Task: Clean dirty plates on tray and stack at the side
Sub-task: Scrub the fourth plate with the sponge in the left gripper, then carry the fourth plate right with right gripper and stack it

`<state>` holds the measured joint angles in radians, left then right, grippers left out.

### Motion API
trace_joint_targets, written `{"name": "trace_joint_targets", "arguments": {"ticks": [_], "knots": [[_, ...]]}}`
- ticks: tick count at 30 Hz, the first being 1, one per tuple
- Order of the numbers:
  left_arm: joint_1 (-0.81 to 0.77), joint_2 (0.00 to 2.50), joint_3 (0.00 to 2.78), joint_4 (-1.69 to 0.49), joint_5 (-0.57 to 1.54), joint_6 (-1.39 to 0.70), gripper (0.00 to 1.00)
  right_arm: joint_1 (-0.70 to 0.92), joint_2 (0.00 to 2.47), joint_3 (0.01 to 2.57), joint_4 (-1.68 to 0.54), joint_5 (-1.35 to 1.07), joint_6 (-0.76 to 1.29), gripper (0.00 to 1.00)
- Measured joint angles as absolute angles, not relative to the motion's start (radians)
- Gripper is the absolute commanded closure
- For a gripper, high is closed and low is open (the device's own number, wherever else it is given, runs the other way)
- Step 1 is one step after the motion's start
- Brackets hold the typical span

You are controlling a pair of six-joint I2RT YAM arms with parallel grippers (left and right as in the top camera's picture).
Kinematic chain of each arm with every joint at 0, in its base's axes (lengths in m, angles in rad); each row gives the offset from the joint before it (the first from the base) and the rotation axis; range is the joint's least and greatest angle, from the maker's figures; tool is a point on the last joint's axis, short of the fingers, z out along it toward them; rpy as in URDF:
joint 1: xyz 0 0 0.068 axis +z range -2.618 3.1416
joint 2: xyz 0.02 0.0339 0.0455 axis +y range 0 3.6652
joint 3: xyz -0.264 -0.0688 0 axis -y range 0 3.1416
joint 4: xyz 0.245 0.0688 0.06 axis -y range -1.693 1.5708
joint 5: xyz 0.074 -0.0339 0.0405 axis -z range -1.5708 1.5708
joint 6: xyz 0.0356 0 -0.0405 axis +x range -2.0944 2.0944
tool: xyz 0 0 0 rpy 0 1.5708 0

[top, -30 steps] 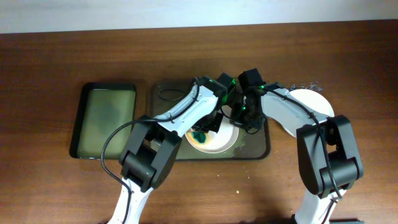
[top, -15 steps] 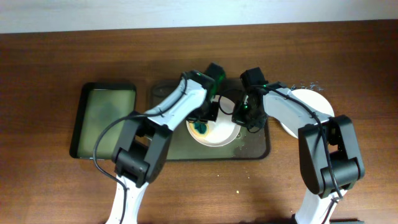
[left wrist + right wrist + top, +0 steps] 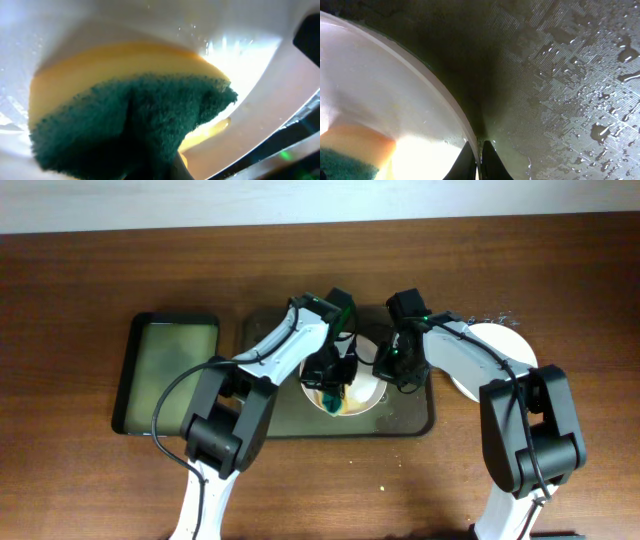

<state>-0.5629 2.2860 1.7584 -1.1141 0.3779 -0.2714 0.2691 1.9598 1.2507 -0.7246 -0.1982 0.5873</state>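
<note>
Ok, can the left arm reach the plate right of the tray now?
Probably not. The right arm lies across the way to the side plate, and the left claw is shut on the sponge against the dirty plate.

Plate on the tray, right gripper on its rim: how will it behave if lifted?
Probably slippery: the plate looks glossy, the tray beside it beaded with water. Likely stiff, yet apt to tilt, as the right gripper pinches only its rim.

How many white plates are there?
2: a round white plate on the dark olive-grey tray, a second white plate on the wooden table at right; it may hide another.
</note>
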Motion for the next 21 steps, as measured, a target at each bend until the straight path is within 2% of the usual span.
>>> {"name": "trace_joint_targets", "arguments": {"ticks": [2, 7, 10, 15, 18, 21], "knots": [[-0.549, 2.285, 1.751, -1.069, 0.384, -0.290, 1.00, 0.269, 1.960, 1.251, -0.717, -0.187, 0.590, 0.96], [-0.544, 2.277, 1.769, -0.998, 0.248, -0.337, 1.00, 0.269, 1.960, 1.251, -0.696, -0.175, 0.609, 0.96], [-0.544, 2.291, 1.834, -0.976, 0.037, -0.364, 1.00, 0.269, 1.960, 1.251, -0.696, -0.179, 0.623, 0.96], [-0.512, 2.315, 1.970, -0.964, -0.186, -0.365, 1.00, 0.269, 1.960, 1.251, -0.696, -0.181, 0.624, 0.96], [-0.481, 2.315, 2.030, -1.026, -0.229, -0.364, 1.00, 0.269, 1.960, 1.251, -0.696, -0.181, 0.619, 0.96], [-0.439, 2.316, 2.099, -1.158, -0.164, -0.363, 1.00, 0.268, 1.960, 1.251, -0.694, -0.197, 0.555, 0.96]]}}
